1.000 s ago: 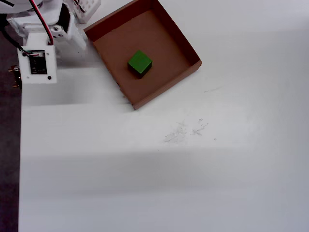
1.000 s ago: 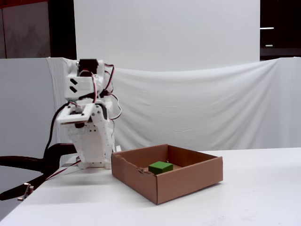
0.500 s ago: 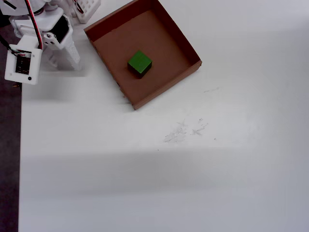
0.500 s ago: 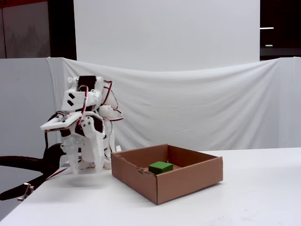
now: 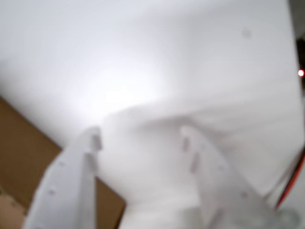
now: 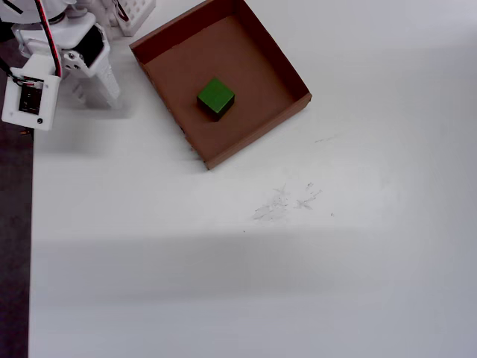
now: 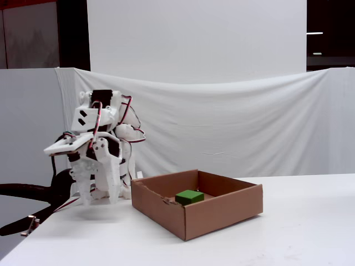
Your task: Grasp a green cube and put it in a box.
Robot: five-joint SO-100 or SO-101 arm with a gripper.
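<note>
White table (image 6: 313, 283) before a draped backdrop: the green cube (image 6: 216, 97) rests inside the box (image 6: 257, 45), well to the right of the empty, parted fingers (image 6: 100, 86) in the overhead view.

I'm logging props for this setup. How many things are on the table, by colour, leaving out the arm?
Green: 1, the cube
Brown: 1, the box, with the cube inside
White: 1, a gridded object at the overhead view's top edge, mostly cut off
Total: 3
</note>
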